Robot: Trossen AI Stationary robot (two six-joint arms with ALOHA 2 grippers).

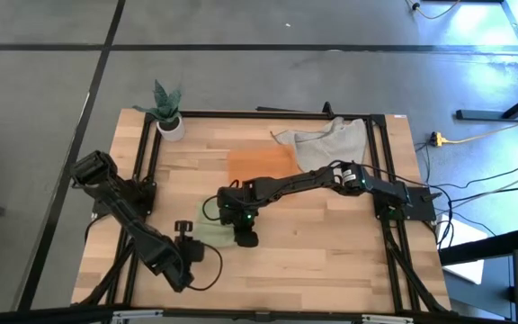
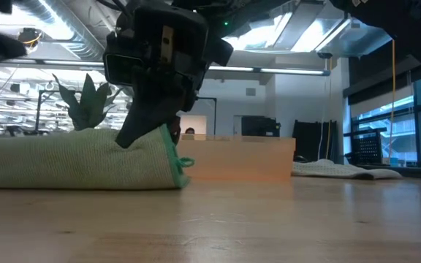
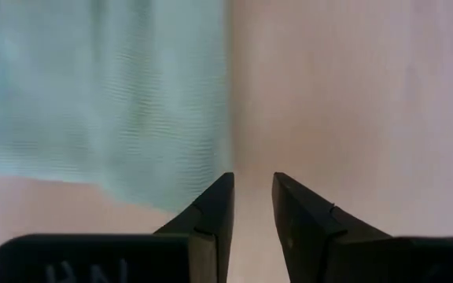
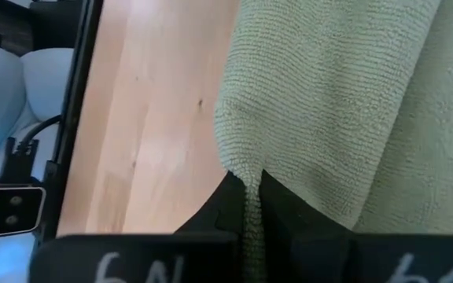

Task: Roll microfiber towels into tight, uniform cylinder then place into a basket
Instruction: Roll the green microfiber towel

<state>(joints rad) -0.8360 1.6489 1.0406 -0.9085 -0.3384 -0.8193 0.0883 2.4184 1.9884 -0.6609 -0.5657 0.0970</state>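
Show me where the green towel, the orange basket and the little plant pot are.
green towel (image 2: 71, 161), low view, middle of the folded body.
orange basket (image 1: 261, 165), high view, its flat bottom.
plant pot (image 1: 171, 127), high view, white pot's rim.

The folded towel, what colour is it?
Pale green towel with a brighter green edge, clearest in the low view.

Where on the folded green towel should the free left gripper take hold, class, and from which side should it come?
Probably at the towel's free end, opposite the end pinched by the right gripper. The green towel lies as a low folded pad, so the left gripper could descend from above, fingers straddling its edge.
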